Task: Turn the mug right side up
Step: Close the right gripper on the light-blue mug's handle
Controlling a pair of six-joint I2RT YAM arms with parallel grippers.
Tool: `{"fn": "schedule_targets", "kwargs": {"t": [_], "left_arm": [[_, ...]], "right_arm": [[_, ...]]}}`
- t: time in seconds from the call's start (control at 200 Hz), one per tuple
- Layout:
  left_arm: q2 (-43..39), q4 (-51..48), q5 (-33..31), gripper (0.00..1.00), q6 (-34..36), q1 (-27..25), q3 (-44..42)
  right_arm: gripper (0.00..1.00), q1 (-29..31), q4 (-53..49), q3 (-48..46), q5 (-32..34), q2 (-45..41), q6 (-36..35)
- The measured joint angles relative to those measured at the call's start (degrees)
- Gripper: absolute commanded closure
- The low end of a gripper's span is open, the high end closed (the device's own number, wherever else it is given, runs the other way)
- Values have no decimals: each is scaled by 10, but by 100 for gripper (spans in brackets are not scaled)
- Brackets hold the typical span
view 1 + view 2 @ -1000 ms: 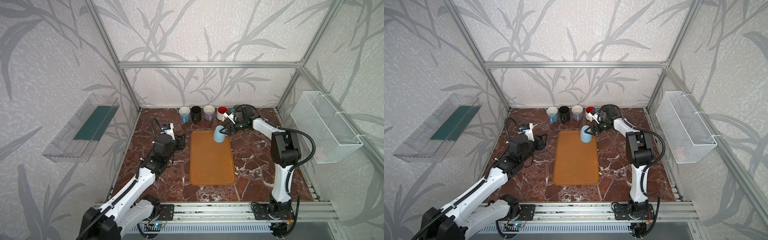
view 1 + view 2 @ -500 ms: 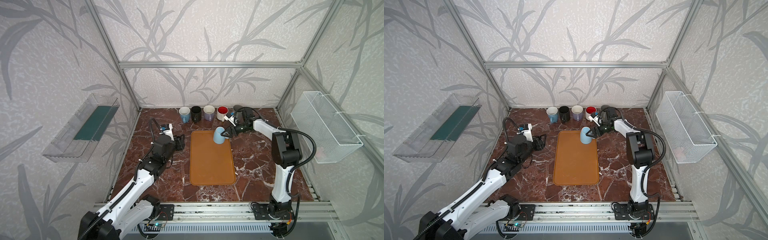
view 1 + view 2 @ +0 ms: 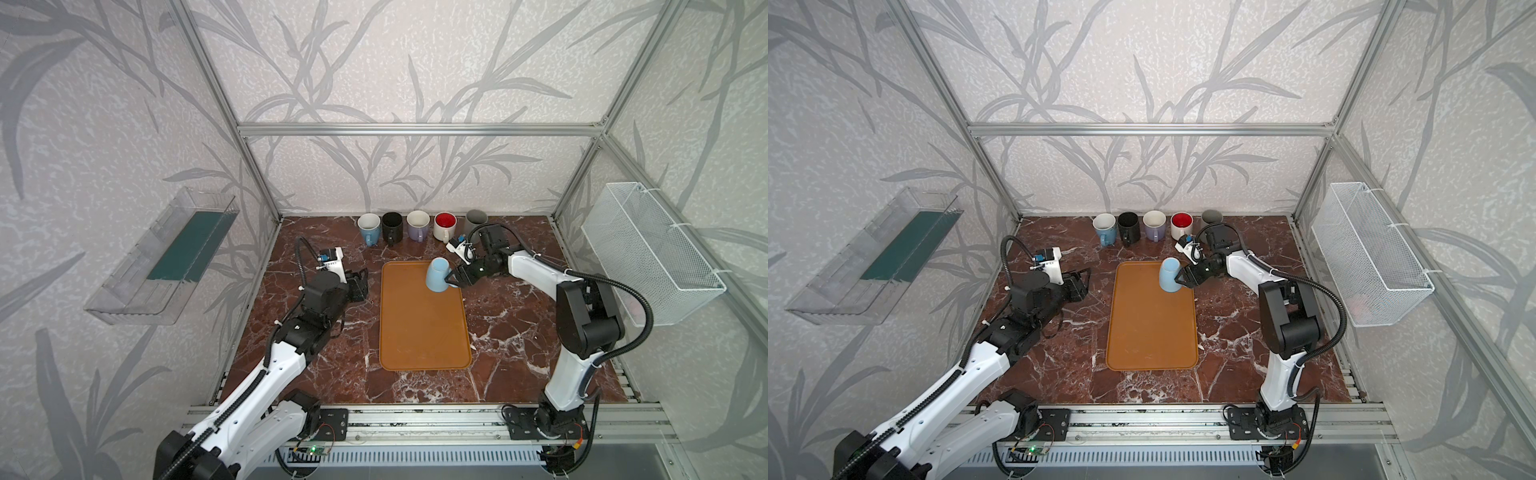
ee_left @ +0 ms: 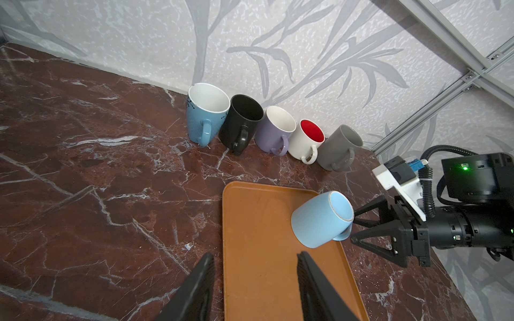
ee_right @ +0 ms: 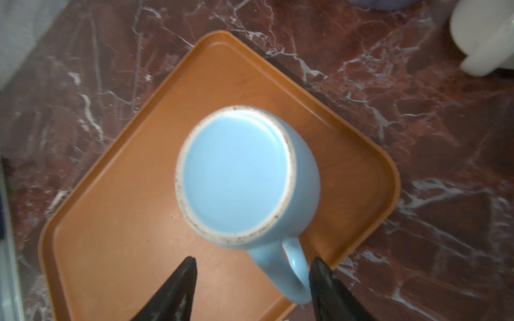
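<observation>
The fingers (image 5: 180, 291) of your right gripper (image 3: 451, 280) stand apart astride the handle (image 5: 294, 272) of the pale blue ceramic mug (image 5: 236, 172), seemingly your lever for flipping it, as it sits base-up at the far right corner of the orange plastic tray (image 5: 111, 236); your left gripper (image 4: 255, 254) hangs half-open, empty, beside the tray.

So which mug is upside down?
The light blue mug on the orange tray, base up; the back row of five all stand mouth up.

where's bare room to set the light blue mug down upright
The orange tray is bare from the light blue mug to its near edge; marble strips either side. Crowded: the tray's far right corner at the right pincer, and the back-wall mug row.
</observation>
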Motion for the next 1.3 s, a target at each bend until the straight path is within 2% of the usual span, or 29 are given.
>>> {"fn": "schedule_targets", "kwargs": {"t": [0.12,0.345,0.685,0.83,1.075,1.3], "left_arm": [[-1,-5,-1,49,-1,0,0],[-7,-15,-6,50,-2,0,0],[-8,-18,-10,50,-2,0,0],[-8,-21,-10,49,-2,0,0],[-12,-23,-11,49,-3,0,0],[-15,-23,-11,49,-6,0,0]], "right_arm": [[45,15,7,-2,50,-5,10],[54,23,7,-3,101,-7,17],[66,41,3,-3,124,-7,13],[75,47,-4,-3,120,-7,10],[75,54,-8,-3,121,-7,15],[70,59,-11,-3,135,-7,21]]}}
